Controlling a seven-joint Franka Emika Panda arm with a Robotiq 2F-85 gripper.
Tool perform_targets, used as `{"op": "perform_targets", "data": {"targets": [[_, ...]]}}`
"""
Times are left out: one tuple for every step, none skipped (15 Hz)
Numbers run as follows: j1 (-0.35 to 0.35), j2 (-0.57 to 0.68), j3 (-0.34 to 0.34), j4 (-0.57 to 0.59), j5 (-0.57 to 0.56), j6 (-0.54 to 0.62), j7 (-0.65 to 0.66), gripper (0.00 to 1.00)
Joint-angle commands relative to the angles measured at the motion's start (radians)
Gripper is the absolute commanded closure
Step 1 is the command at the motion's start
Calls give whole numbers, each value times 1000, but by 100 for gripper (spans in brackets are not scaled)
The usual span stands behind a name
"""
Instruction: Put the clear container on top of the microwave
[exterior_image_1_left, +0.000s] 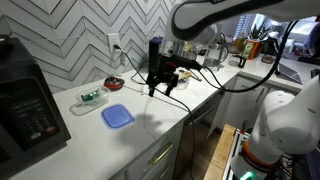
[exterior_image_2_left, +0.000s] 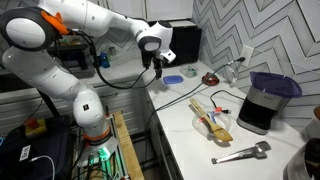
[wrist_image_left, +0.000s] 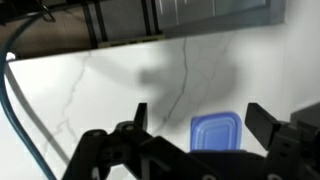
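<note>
The clear container (exterior_image_1_left: 90, 97) sits on the white counter (exterior_image_1_left: 130, 140) near the tiled wall, just right of the black microwave (exterior_image_1_left: 25, 105). The microwave also shows at the back in an exterior view (exterior_image_2_left: 178, 42). My gripper (exterior_image_1_left: 163, 86) hangs open and empty above the counter, to the right of the container and well apart from it. It also shows in an exterior view (exterior_image_2_left: 155, 66). In the wrist view the open jaws (wrist_image_left: 203, 120) frame a flat blue lid (wrist_image_left: 217, 132) on the counter. The clear container is out of the wrist view.
The blue lid (exterior_image_1_left: 117, 116) lies between my gripper and the container. A small red dish (exterior_image_1_left: 114, 83) sits by the wall. Wooden utensils (exterior_image_2_left: 212, 118), metal tongs (exterior_image_2_left: 240, 153) and a dark appliance (exterior_image_2_left: 265, 100) stand on the counter's other end.
</note>
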Motion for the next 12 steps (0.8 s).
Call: {"op": "perform_targets", "data": {"targets": [[-46, 96, 35, 154, -35, 144, 89, 0], [-53, 138, 52, 190, -57, 225, 107, 0], [-57, 184, 67, 222, -74, 317, 128, 0], [-63, 229, 85, 247, -108, 410, 160, 0], [-73, 287, 106, 274, -162, 504, 207, 0], [-87, 343, 131, 297, -247, 584, 279, 0], [-99, 398, 148, 320, -344, 634, 362, 0], [-160, 443, 202, 335, -429, 664, 430, 0], [-179, 481, 211, 348, -514, 674, 498, 0], [-162, 519, 190, 371, -599, 664, 572, 0], [-139, 566, 174, 408, -679, 644, 655, 0], [-127, 597, 169, 439, -677, 602, 669, 0]]}}
